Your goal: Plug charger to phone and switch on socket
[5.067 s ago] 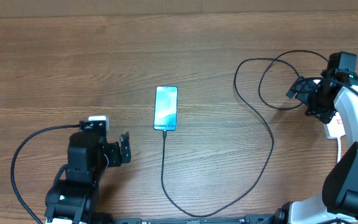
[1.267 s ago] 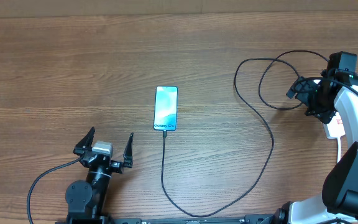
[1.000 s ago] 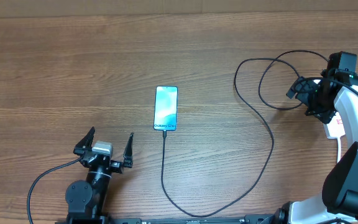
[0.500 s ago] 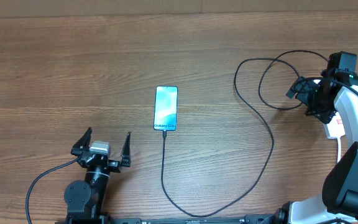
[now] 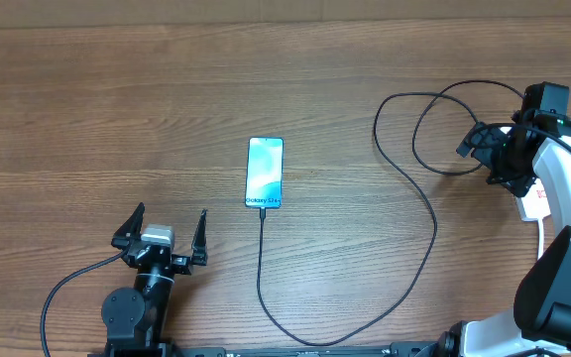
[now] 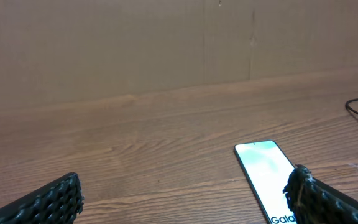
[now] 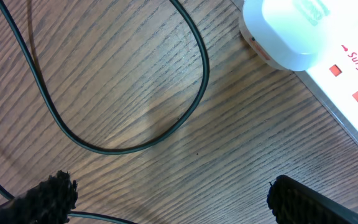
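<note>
The phone point(image 5: 266, 173) lies flat mid-table with its teal screen lit; it also shows in the left wrist view point(image 6: 263, 174). The charger's thin black cable point(image 5: 419, 193) runs from the phone's near end, curves right and loops up toward the right arm; a loop of it shows in the right wrist view point(image 7: 185, 93). The white socket point(image 7: 340, 68) with red switches lies at the far right, mostly under the right arm point(image 5: 531, 206). A white plug block point(image 7: 284, 31) sits on it. My left gripper point(image 5: 162, 238) point(image 6: 182, 196) is open and empty, near-left of the phone. My right gripper point(image 5: 482, 159) point(image 7: 176, 199) is open and empty over bare wood beside the socket.
The wooden table point(image 5: 117, 99) ends at a brown wall along the far side point(image 6: 166, 50). The left arm's own black cable point(image 5: 62, 288) curls at the near left. The right arm's white body point(image 5: 563, 188) covers the right edge.
Since five seconds ago the left arm has drawn back toward the near edge and turned to face the far side. In the last second it shifted slightly left. The right arm has not moved.
</note>
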`<state>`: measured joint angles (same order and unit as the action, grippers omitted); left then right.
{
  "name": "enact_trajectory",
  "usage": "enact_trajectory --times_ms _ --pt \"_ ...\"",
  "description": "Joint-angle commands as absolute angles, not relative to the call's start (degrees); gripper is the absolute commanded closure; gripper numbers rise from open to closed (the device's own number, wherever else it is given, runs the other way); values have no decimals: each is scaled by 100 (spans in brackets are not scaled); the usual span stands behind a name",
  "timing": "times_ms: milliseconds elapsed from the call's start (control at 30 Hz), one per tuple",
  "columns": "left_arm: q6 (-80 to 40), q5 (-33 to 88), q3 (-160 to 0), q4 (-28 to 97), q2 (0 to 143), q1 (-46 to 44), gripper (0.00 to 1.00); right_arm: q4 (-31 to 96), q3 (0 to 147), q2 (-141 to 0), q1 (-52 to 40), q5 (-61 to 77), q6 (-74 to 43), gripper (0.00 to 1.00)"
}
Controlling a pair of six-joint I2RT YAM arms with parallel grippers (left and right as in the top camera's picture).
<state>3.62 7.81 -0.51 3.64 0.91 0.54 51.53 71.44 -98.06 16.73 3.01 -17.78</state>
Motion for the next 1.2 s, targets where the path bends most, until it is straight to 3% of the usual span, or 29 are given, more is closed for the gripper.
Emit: enact_trajectory --times_ms 0,567,967,1167 --pt "491 707 -27 381 32 110 0 5127 7131 -9789 1634 307 -1776 0" --pt "491 707 -25 381 32 110 0 5129 7131 -9679 1634 307 -1774 0" --pt "491 707 -27 381 32 110 0 5129 7131 -7909 1608 307 -1774 0" --pt "491 707 -25 381 32 110 0 5129 7111 -7756 1608 307 -1776 0"
